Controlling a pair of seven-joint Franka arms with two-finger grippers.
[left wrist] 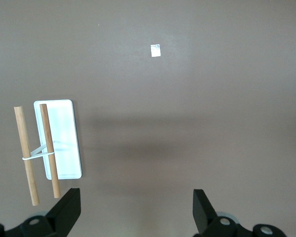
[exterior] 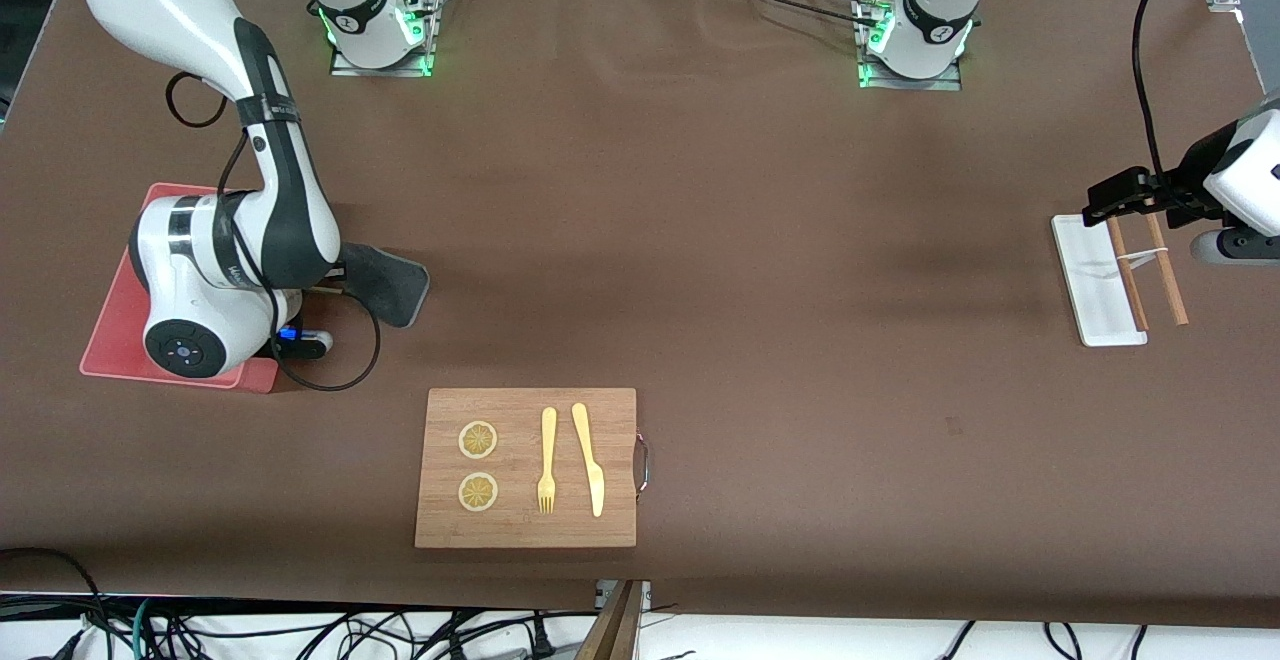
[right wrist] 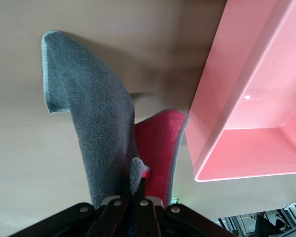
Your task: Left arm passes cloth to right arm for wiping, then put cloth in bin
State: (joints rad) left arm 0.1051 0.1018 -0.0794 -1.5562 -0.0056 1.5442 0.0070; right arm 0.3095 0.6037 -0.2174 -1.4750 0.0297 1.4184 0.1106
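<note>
My right gripper (right wrist: 139,183) is shut on the cloth (right wrist: 96,128), pinching it at one edge. The dark grey face is outward and the pink-red face (right wrist: 160,148) shows beside it. In the front view the cloth (exterior: 390,285) hangs just beside the pink bin (exterior: 115,330), on its side toward the left arm's end. The right wrist covers much of the bin there, and its rim shows in the right wrist view (right wrist: 246,64). I cannot tell whether the cloth's tip touches the table. My left gripper (left wrist: 136,207) is open and empty, over the table by the white tray (exterior: 1085,270).
A wooden cutting board (exterior: 526,530) lies near the front camera with two lemon slices (exterior: 478,440), a fork (exterior: 547,460) and a knife (exterior: 590,460). Two banded wooden sticks (exterior: 1165,270) run along one long side of the white tray (left wrist: 64,143). A small white tag (left wrist: 156,50) lies on the brown table.
</note>
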